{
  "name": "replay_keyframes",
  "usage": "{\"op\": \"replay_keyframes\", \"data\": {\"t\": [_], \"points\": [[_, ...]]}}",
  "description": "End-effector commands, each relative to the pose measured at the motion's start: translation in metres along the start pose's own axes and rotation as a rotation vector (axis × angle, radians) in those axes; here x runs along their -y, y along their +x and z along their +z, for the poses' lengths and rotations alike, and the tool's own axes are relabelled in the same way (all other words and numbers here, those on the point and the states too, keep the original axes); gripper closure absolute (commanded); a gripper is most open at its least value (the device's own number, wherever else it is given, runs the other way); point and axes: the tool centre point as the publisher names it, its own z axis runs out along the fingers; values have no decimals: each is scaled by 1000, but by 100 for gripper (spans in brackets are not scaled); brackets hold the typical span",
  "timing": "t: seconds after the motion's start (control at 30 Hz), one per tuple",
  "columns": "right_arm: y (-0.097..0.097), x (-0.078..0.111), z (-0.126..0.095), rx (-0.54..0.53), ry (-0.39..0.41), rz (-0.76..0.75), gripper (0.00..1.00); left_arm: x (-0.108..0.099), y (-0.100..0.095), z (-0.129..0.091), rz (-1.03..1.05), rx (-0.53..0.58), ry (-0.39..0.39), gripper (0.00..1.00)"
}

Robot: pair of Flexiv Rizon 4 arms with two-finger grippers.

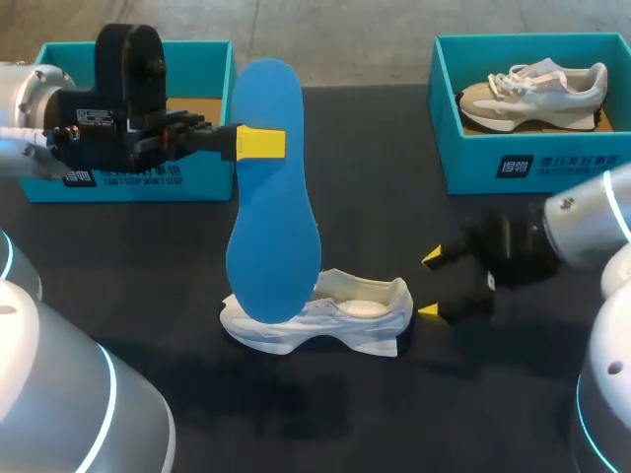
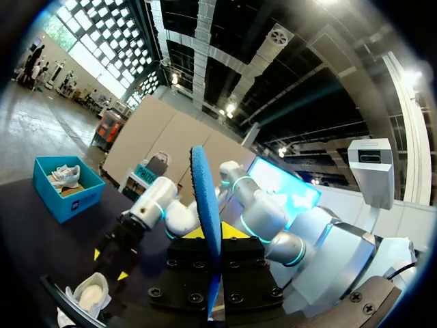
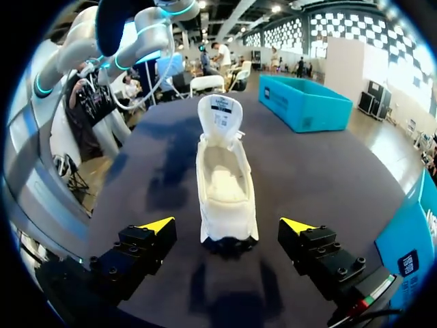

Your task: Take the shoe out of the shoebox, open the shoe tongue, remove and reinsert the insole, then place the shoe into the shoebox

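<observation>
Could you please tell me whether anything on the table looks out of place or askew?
Only the blue insole stands out: it is outside the white shoe, held upright over the shoe's front by the left hand. The shoe itself stands on its sole with its tongue pulled open; nothing looks spilled or damaged.

Silver arms [image 1: 592, 222], cyan rings [image 1: 111, 394], blk/yellow jaws.
</observation>
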Motion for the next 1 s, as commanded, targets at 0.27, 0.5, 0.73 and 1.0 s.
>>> {"op": "replay_keyframes", "data": {"t": [0.27, 0.5, 0.73, 1.0], "points": [[-11, -25, 10, -5, 527, 3, 0, -1, -1, 1, 1, -1, 2, 100], [-12, -34, 13, -10, 571, -14, 0, -1, -1, 1, 1, -1, 2, 100], [-16, -46, 20, -24, 669, -24, 0, -1, -1, 1, 1, -1, 2, 100], [-23, -52, 32, -24, 744, -30, 0, -1, -1, 1, 1, -1, 2, 100]]}}
